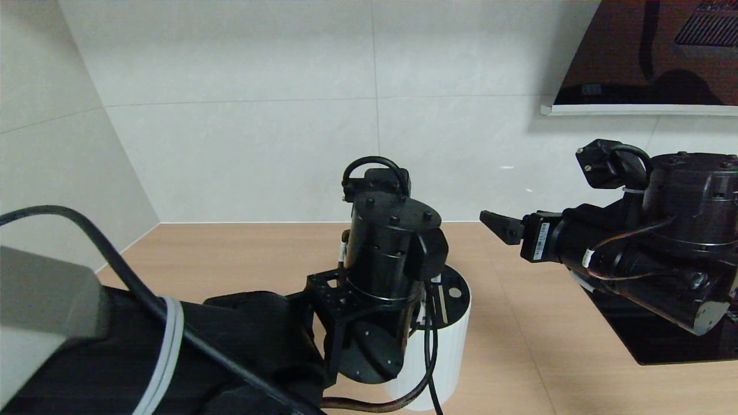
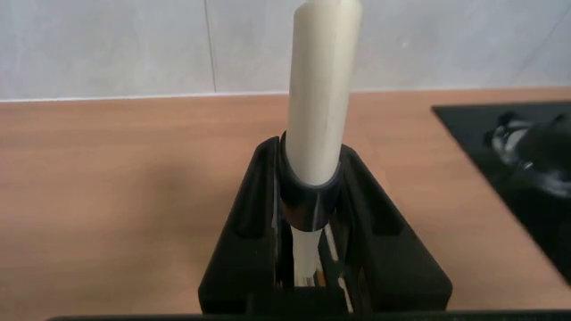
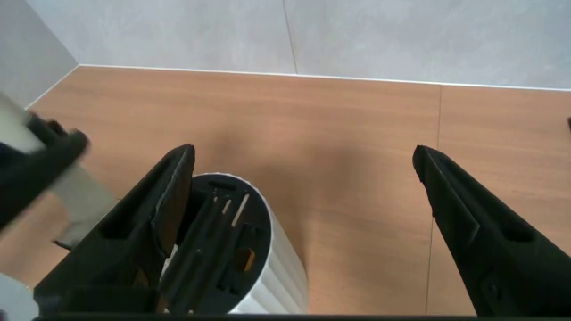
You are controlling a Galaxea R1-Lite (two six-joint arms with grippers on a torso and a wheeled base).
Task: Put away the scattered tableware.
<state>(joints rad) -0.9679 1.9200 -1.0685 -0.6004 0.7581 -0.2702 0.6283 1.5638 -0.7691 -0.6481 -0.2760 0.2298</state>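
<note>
Wooden countertop (image 1: 259, 253) below white wall tiles. White ribbed cylindrical holder with black slotted top (image 1: 450, 346) stands under the left gripper (image 2: 308, 183), clenched on a cream-handled utensil (image 2: 319, 80) at the slots. It seems partly lowered, not yet released. Right gripper (image 3: 302, 153) hangs spread wide and empty.

Left arm (image 1: 392, 253): black cylindrical joints, screw-dotted caps, looped black cable (image 1: 372, 164), fabric sleeve. Right arm (image 1: 663, 253): black, white barcode label (image 1: 540, 242). Right gripper (image 3: 302, 153): black wedge fingers.
</note>
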